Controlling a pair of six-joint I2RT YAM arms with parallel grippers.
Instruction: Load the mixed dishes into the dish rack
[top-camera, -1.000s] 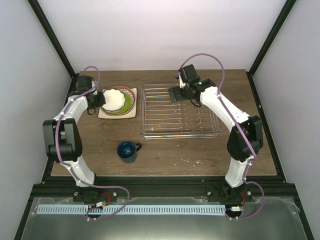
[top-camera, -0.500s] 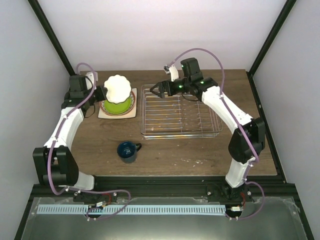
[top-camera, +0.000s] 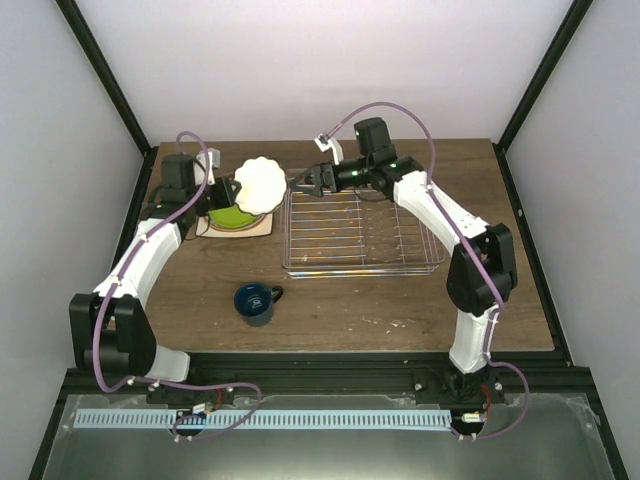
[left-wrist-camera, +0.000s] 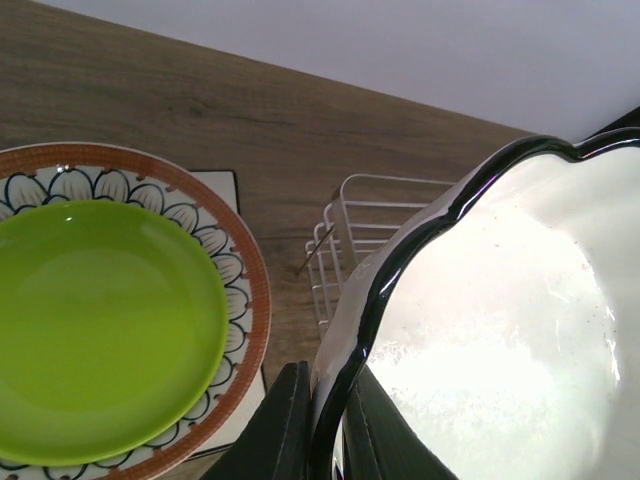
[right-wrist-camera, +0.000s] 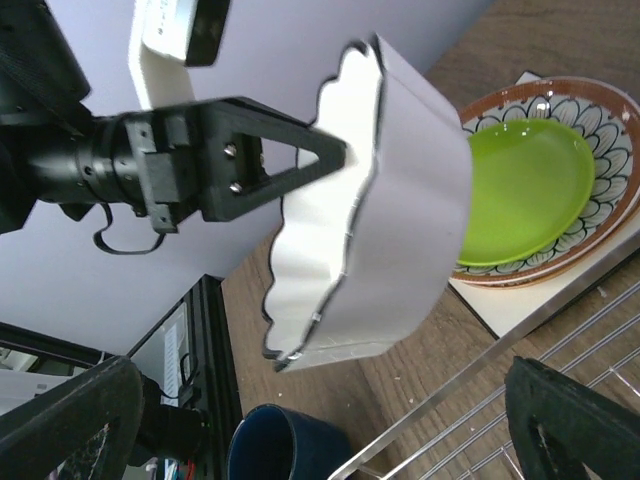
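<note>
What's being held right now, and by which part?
The left gripper pinches the small white scalloped bowl by its rim, one finger inside the wall and one outside. The right gripper is open, holding nothing.

My right gripper (top-camera: 298, 186) is crowding the bowl (top-camera: 262, 184) at the rack's (top-camera: 400, 241) far-left corner; mug (top-camera: 256, 302) is sitting well clear.

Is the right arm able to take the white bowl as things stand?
Probably yes. The right arm has its jaws open, facing the bowl, which the left arm holds up by the rim in shut jaws; nothing stands between.
</note>
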